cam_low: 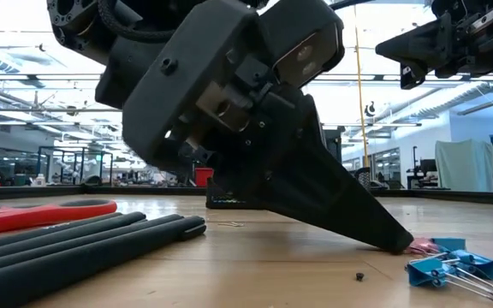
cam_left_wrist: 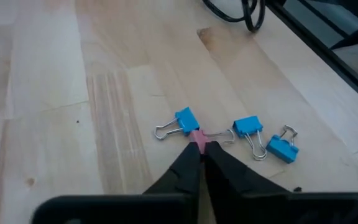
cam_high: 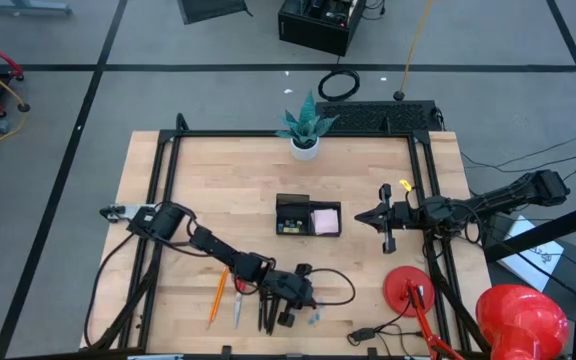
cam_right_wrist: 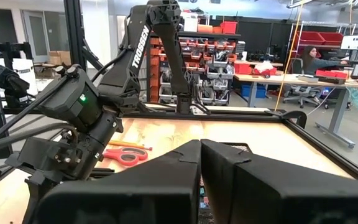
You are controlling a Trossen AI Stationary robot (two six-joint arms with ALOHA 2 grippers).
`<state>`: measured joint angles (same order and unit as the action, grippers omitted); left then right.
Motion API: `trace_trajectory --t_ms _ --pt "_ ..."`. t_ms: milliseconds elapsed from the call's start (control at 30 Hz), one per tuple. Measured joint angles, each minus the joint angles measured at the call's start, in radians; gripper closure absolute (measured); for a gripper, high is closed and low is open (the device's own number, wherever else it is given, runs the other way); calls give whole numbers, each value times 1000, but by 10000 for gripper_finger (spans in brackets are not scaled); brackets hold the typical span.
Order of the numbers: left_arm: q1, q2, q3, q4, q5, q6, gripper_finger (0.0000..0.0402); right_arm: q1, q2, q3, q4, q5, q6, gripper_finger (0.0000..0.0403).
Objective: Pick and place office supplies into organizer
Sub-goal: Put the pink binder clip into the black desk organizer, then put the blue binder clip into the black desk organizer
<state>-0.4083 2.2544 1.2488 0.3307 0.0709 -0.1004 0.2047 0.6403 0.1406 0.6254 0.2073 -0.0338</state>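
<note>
Closest to the lens, the left gripper (cam_left_wrist: 199,146) presses its fingers together on a small pink piece among three small blue metal binder clips (cam_left_wrist: 248,127) on the wooden table, low to lift it. The right gripper (cam_high: 362,216), fingers together, waits beside the small black compartment organizer (cam_high: 295,215).

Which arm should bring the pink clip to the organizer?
Left. The left hand is closing on the pink clip beside the blue clips; the right hand hovers empty right of the organizer.
</note>
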Motion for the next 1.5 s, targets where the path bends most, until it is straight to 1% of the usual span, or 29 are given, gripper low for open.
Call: trace_trajectory --t_ms 67,167,300,400,533,700,900,1033,1200,1367,1433,1500 --pt "-3 -7 0 10 2 38 396 0 0 0 0 0 0 399" --pt "-5 -19 0 12 0 76 393 0 0 0 -2 0 0 399" --pt "-9 -60 -2 -65 -3 95 399 0 0 0 -4 0 0 399" --pt "-12 -87 -3 -122 -13 103 394 0 -1 0 -6 0 0 399" --pt "-20 -114 -3 -187 -68 131 398 0 0 -1 -10 0 0 399" --pt "-27 -147 -4 -214 -118 173 396 0 0 -1 -10 0 0 399" --pt "-27 -232 -4 -237 -175 229 396 0 -1 -1 -8 0 0 399" --pt "-26 -282 -2 -275 -207 233 399 0 -1 -1 -9 0 0 399" --pt "-9 -287 -2 -246 -194 174 373 0 -1 -1 -10 0 0 399" --pt "9 -232 -2 -141 -99 132 335 0 -1 -1 -8 0 3 398" --pt "9 -221 -2 -139 -73 124 319 0 0 -1 -9 -1 13 398" --pt "6 -219 -2 -159 -73 129 303 0 0 -1 -17 -2 22 398"
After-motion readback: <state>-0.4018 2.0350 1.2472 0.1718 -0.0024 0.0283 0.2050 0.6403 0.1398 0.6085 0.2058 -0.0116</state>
